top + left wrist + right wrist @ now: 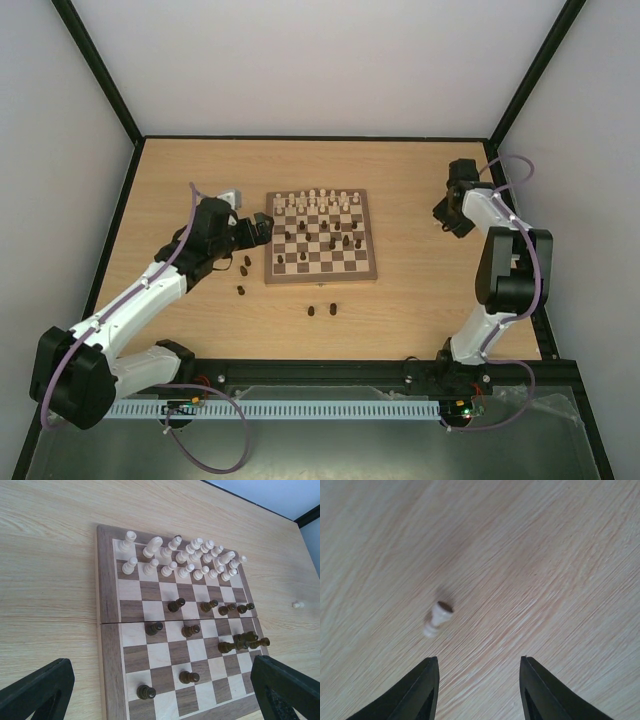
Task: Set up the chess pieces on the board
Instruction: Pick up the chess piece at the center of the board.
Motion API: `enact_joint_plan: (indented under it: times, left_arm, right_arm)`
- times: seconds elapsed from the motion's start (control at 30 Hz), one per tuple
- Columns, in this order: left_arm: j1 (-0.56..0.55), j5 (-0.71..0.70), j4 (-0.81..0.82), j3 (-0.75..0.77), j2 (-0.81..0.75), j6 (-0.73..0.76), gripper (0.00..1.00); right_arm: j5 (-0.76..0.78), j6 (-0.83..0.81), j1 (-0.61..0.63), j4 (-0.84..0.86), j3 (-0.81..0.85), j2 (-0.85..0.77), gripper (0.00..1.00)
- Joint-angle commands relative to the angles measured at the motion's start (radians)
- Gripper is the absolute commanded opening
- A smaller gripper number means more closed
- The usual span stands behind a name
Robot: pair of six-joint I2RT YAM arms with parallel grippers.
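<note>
The right fingers (417,695) stand apart, released and empty, above the pale-grained tabletop (560,555). At their 11 o'clock a pale piece (437,619) of smooth turned wood lies toppled, off the board's 3 o'clock side. It looks likely to roll, so centre over it and pinch the narrow waist. The left fingers (40,690) gape wide and empty over the checkered wooden board (107,580).

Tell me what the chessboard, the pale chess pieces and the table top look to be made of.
Square checkered chessboard: wood, light and dark squares, satin finish; grain shows in the border. Pale cream turned chess pieces: probably pale wood, smooth with a slight sheen on the heads; plastic cannot be ruled out. Light table top: printed-looking wood-grain pattern, matt, possibly laminate.
</note>
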Motion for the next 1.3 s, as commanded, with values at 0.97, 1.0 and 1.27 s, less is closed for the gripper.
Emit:
enact_joint_plan:
  times: [0.97,1.0,1.27]
  left_arm:
    - [-0.005,-0.016,0.008,-0.001,-0.01,-0.006,0.99]
    - [-0.005,-0.016,0.008,-0.001,-0.01,-0.006,0.99]
    - [-0.005,-0.017,0.008,-0.001,-0.01,-0.006,1.0]
  right_arm:
    - [-0.072,0.077,-0.029,0.061,0.117,0.231,0.43]
    - [-0.073,0.077,-0.029,0.063,0.118,0.232,0.43]
    - [-0.088,0.081,-0.031,0.072,0.116,0.247,0.34]
